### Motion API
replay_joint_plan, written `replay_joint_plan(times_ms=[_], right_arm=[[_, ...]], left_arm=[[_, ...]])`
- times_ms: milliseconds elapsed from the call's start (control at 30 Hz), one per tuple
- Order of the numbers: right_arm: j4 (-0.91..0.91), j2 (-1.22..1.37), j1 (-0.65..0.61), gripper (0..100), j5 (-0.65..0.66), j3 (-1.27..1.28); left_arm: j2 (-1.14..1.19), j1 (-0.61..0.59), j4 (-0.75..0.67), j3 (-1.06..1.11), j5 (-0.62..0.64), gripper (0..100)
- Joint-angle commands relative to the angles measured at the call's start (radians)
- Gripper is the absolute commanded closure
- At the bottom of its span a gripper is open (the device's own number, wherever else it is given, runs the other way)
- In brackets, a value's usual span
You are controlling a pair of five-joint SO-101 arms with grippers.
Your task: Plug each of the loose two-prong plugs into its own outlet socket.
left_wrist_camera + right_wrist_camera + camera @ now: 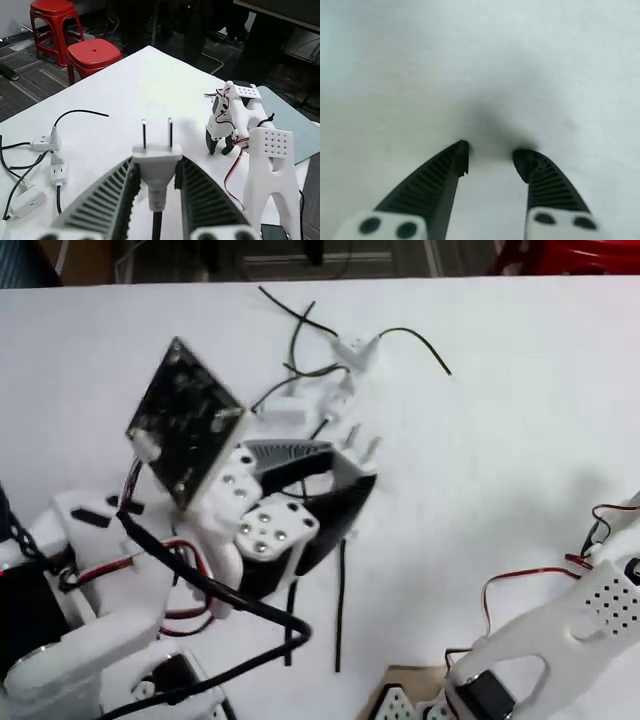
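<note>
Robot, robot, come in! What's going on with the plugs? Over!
Left pincer shut on white plug, prongs pointing out. Right pincer open above the table. Sockets off to the side, among black cords.

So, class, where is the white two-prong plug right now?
The plug sits clamped in the left gripper, prongs pointing outward. In the high view it is near the table's middle, just beside the outlet sockets.

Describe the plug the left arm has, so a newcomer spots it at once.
On the white table, find the left gripper. The plug is the white piece clamped between its black fingers, two bare prongs pointing out past the tips; the white sockets nearby lie loose on the table.
</note>
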Motion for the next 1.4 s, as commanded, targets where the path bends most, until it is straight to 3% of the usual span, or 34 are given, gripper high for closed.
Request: replay_joint_plan(times_ms=[0, 333, 500, 767, 867, 1033, 1367], right_arm=[[-0.002, 0.147, 0.012, 85.0, 0.008, 0.018], [-0.001, 0.145, 0.015, 85.0, 0.009, 0.012], [-0.001, 0.076, 0.007, 85.0, 0.003, 0.02], [-0.001, -0.117, -0.062, 85.0, 0.002, 0.021], [-0.001, -0.2, -0.131, 85.0, -0.006, 0.021], [-0.001, -0.39, -0.257, 85.0, -0.176, 0.021], [-0.001, -0.96, -0.536, 85.0, -0.167, 0.173]], left_arm=[[-0.16, -0.028, -0.212, 0.301, 0.002, 98], [-0.654, -0.028, -1.12, 1.224, 0.002, 98], [-0.839, -0.027, -1.422, 1.517, 0.002, 98], [-0.949, -0.024, -1.536, 1.691, 0.006, 98], [-0.951, 0.016, -1.617, 1.777, 0.084, 98], [-0.951, 0.11, -1.763, 1.904, 0.172, 98], [-0.954, 0.116, -1.781, 2.005, 0.29, 98]])
